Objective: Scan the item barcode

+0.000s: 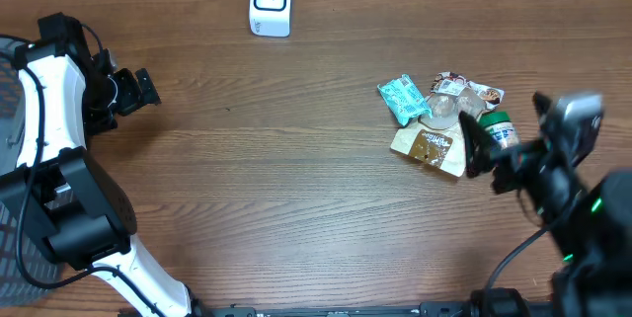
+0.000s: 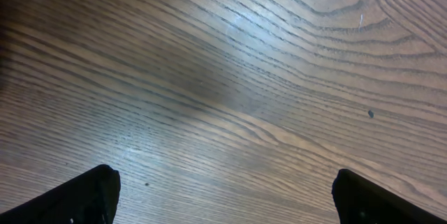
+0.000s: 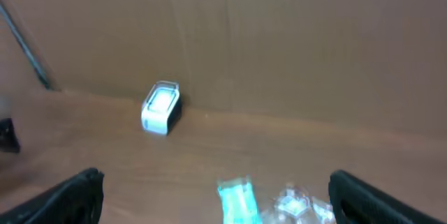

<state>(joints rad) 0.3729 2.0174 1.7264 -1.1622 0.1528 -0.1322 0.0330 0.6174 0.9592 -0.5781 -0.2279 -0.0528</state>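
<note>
The right end effector (image 3: 215, 182) hangs with its fingers spread wide and nothing between them, high over the right side of the tabletop (image 1: 296, 179). Below and ahead of it lies the small heap of items (image 1: 444, 119), not gripped: a green-capped bottle (image 1: 499, 127) closest to the fingers, a brown pouch (image 1: 431, 147) beside it, and a teal packet (image 1: 403, 99) on the heap's far-left edge. No finger touches the bottle. Well beyond the heap, ahead and to the left of this end effector, the white scanner (image 1: 270, 2) stands upright near the back wall. Farthest off, across the tabletop, the left end effector (image 2: 223, 189) is also spread wide and empty, over bare wood, well apart from both items and scanner.
</note>
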